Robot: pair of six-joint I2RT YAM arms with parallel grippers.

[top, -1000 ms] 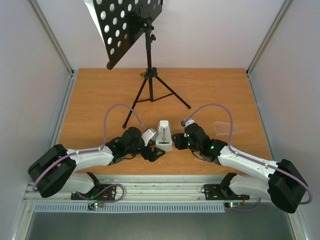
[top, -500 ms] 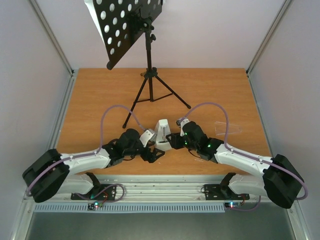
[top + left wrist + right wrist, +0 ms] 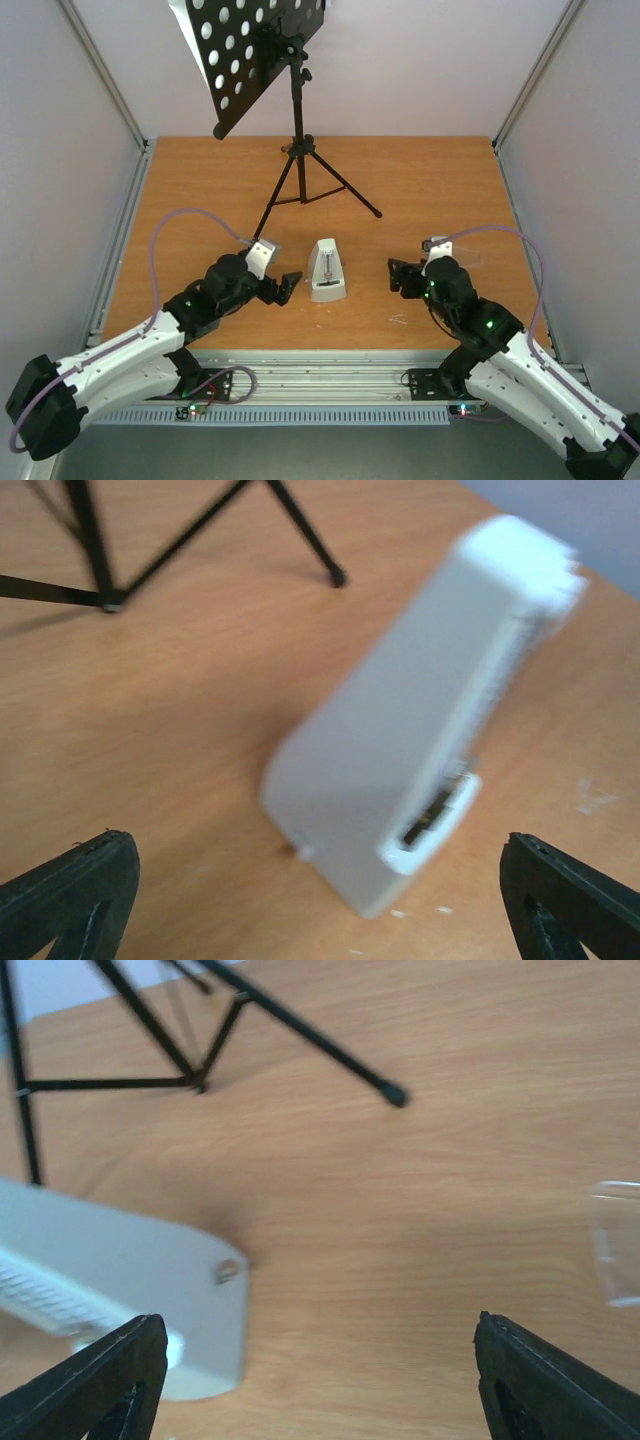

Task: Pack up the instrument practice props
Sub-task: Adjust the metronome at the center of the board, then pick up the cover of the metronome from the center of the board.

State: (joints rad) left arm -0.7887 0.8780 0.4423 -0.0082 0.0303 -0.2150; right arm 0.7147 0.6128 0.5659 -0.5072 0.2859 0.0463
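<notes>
The small white metronome [image 3: 326,270] stands upright on the wooden table, between the two arms and touched by neither. My left gripper [image 3: 287,288] is open a short way to its left. In the left wrist view the metronome [image 3: 420,720] shows blurred, ahead of the open left gripper [image 3: 320,908]. My right gripper [image 3: 400,276] is open further off to its right. In the right wrist view the metronome [image 3: 120,1270] lies at the left, ahead of the open right gripper [image 3: 320,1385]. The black music stand [image 3: 297,150] stands at the back. A white sheet [image 3: 183,28] shows behind its holed desk [image 3: 255,55].
The stand's tripod legs [image 3: 315,190] spread over the back middle of the table [image 3: 430,180]; they show in both wrist views [image 3: 100,570] [image 3: 200,1070]. A small clear plastic piece [image 3: 615,1245] lies to the right of my right gripper. Side walls enclose the table.
Both grippers have drawn back from the metronome, the left one leftward and the right one rightward, and their jaws have opened wider. The metronome now stands free.
</notes>
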